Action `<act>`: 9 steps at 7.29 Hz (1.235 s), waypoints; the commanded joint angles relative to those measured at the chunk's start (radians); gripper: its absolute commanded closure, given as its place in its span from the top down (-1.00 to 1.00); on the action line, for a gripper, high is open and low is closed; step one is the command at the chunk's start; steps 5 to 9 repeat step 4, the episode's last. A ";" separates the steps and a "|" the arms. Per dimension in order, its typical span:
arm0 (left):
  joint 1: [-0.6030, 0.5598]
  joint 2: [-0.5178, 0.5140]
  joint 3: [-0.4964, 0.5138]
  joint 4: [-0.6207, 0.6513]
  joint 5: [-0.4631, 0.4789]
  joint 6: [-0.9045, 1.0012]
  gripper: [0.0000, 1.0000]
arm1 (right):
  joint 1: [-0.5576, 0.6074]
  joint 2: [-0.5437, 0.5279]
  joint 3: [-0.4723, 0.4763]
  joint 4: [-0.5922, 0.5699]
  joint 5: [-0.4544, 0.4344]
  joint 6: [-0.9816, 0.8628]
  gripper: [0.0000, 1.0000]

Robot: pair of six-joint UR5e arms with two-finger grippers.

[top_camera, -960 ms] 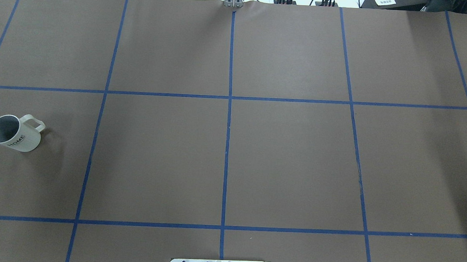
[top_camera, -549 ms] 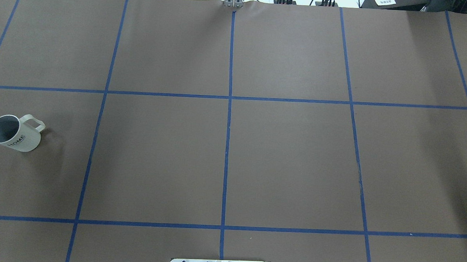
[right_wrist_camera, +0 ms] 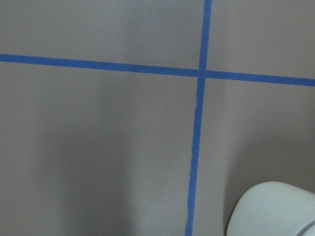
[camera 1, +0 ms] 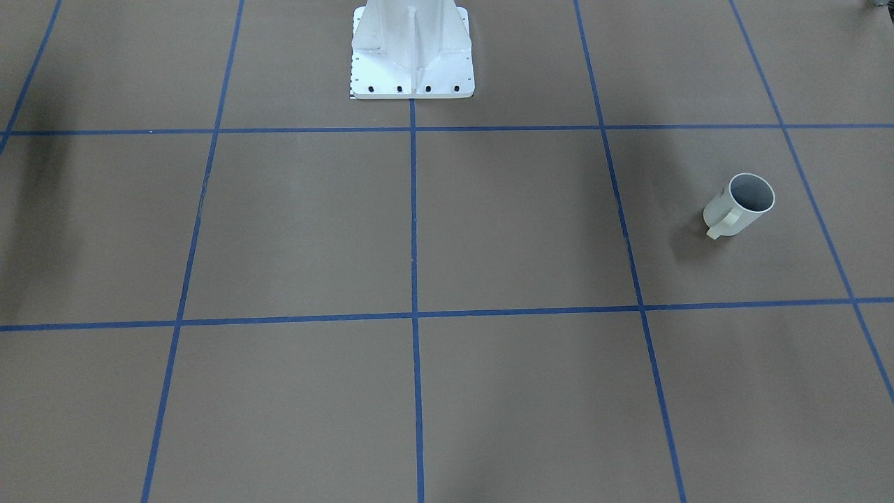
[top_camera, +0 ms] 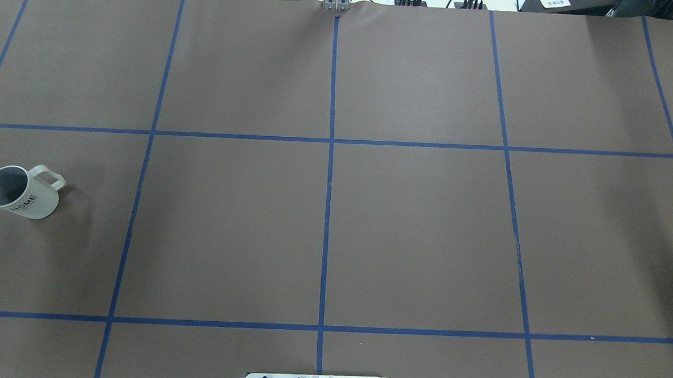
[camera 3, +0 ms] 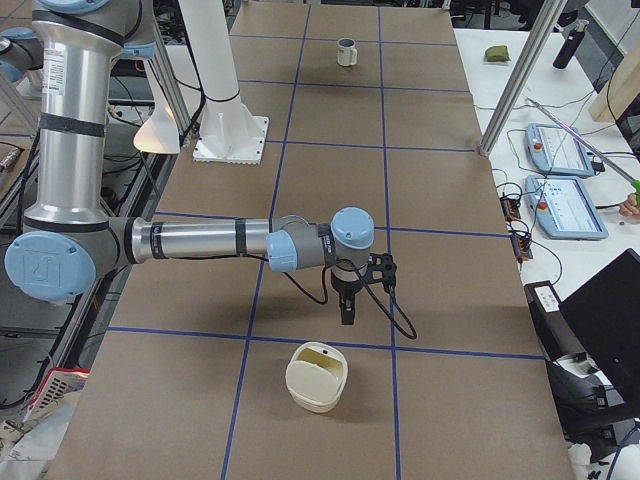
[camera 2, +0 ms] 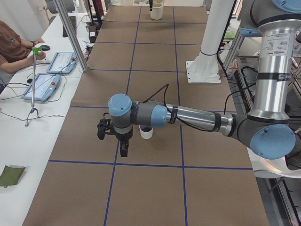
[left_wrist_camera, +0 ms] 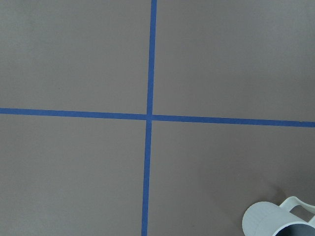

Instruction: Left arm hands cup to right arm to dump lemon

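The cup (top_camera: pixel 21 192) is an off-white mug with a squarish handle, standing upright on the brown table at the far left of the overhead view, also seen as the cup (camera 1: pixel 740 206) and the cup (camera 2: pixel 146 133). Its inside looks grey, and the lemon does not show. My left gripper (camera 2: pixel 123 151) hangs above the table beside the cup, apart from it; I cannot tell if it is open or shut. The left wrist view catches only the cup (left_wrist_camera: pixel 280 219) at its lower right corner. My right gripper (camera 3: pixel 347 312) hovers over the table's other end; I cannot tell its state.
A cream bucket-like container (camera 3: pixel 317 377) stands near the right gripper and shows as the container (right_wrist_camera: pixel 275 209) in the right wrist view. The white robot base (camera 1: pixel 412 52) sits mid-table. Blue tape lines grid the brown surface. A person sits at a side table (camera 2: pixel 28 94) with tablets.
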 commanded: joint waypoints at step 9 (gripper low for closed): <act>-0.004 -0.009 0.035 0.004 0.030 -0.002 1.00 | 0.051 -0.007 0.001 -0.112 -0.050 -0.185 1.00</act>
